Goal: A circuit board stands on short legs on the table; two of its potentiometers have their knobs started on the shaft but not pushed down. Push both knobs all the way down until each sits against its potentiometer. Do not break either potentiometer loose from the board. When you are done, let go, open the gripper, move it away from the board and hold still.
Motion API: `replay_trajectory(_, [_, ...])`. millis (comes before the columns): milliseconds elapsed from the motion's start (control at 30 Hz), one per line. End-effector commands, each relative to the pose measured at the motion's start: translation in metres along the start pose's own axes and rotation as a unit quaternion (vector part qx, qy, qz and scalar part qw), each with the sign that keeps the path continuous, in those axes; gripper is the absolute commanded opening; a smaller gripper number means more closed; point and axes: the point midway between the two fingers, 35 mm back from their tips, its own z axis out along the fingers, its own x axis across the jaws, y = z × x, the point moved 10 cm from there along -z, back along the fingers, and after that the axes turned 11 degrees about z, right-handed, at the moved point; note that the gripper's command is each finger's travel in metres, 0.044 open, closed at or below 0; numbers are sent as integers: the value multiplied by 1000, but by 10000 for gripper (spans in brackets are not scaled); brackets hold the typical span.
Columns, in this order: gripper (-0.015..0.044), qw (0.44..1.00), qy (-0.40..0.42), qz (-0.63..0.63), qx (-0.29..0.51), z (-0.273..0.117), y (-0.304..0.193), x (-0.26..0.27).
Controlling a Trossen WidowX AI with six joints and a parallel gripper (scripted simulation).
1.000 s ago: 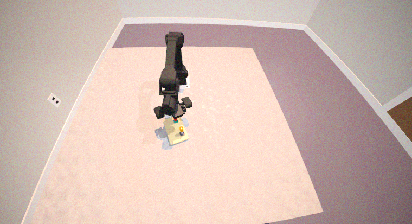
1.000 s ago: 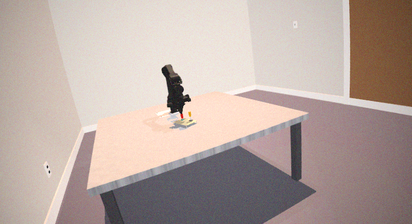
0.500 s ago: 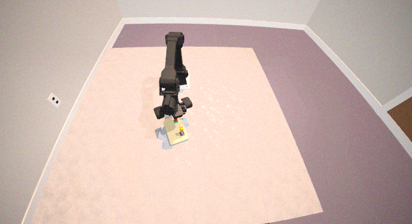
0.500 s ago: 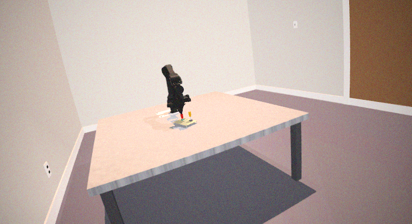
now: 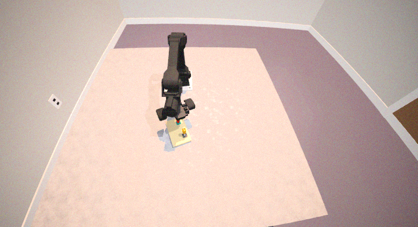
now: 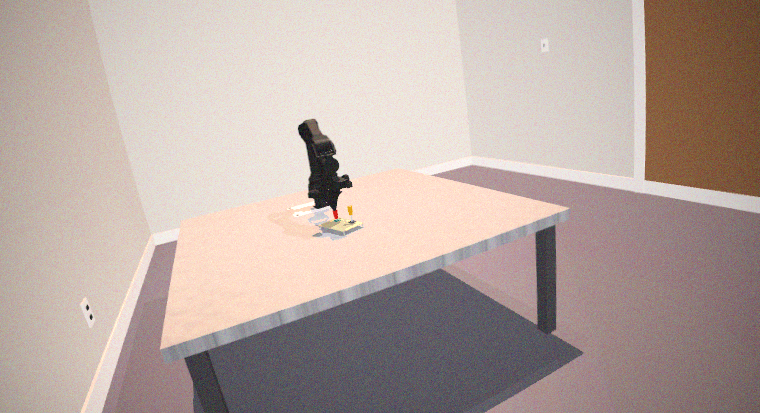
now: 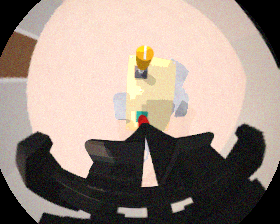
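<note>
The pale yellow circuit board (image 5: 176,140) (image 6: 332,227) (image 7: 158,90) stands on short legs. The orange-yellow knob (image 5: 183,131) (image 6: 349,210) (image 7: 144,53) is upright, raised above its dark potentiometer (image 5: 184,135) (image 7: 141,73), with thin shaft showing between them in the exterior view. The red knob (image 5: 177,121) (image 6: 335,215) (image 7: 143,120) is above the teal potentiometer (image 5: 178,123) (image 7: 139,113); whether a gap remains there is too small to tell. My gripper (image 6: 334,208) (image 7: 144,125) is shut and empty, its tips at the top of the red knob. Contact cannot be made out.
The arm (image 5: 172,76) (image 6: 321,171) reaches over the board's red-knob end from the back. A white base piece (image 5: 187,87) (image 6: 311,212) lies on the table (image 5: 234,152) (image 6: 276,266) behind the board. The orange-yellow knob stands up at the board's other end.
</note>
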Motion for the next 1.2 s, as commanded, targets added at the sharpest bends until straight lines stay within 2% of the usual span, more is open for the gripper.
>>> replay_trajectory(0, [0, 1000, 7, 0, 15, 22, 5, -1])
replay_trajectory(1067, [0, 1000, 7, 0, 15, -25, 7, -2])
replay_trajectory(1167, [79, 1000, 6, -1, 17, -20, 6, -2])
